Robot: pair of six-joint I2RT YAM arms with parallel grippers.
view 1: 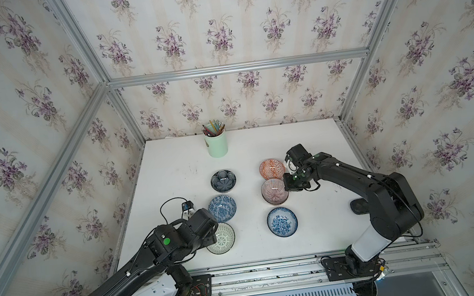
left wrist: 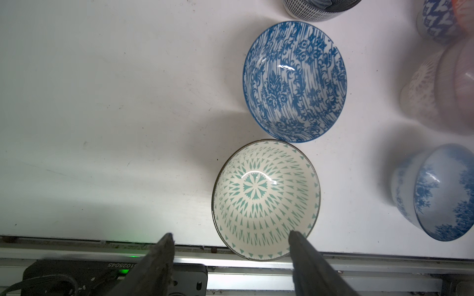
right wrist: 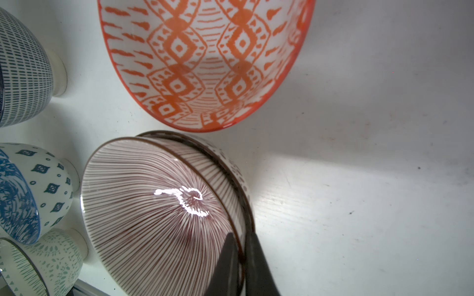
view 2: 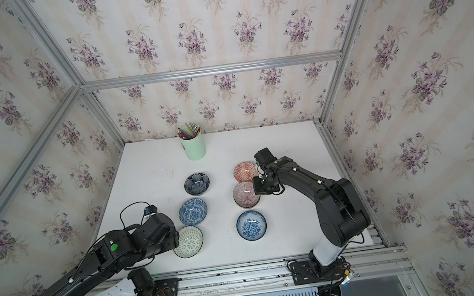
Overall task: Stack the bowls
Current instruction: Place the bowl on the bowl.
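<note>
My right gripper (right wrist: 241, 247) is shut on the near rim of the mauve radial-lined bowl (right wrist: 154, 205), one finger inside and one outside. That bowl (view 1: 274, 191) rests nested in a white patterned bowl (right wrist: 237, 166). The orange bowl (view 1: 272, 169) lies just behind it. My left gripper (left wrist: 230, 234) is open over the edge of the white bowl with teal marks (left wrist: 266, 197), one fingertip above its rim, the other outside. Behind that bowl (view 1: 223, 238) sit a blue-white floral bowl (view 1: 222, 208) and the dark navy bowl (view 1: 223, 181). Another blue-white bowl (view 1: 282, 221) sits front right.
A mint-green cup of pencils (view 1: 216, 145) stands at the back of the white table (view 1: 321, 151). The metal rail (view 1: 273, 267) runs along the table's front edge, close under the left gripper. Wallpapered walls close in the sides and back.
</note>
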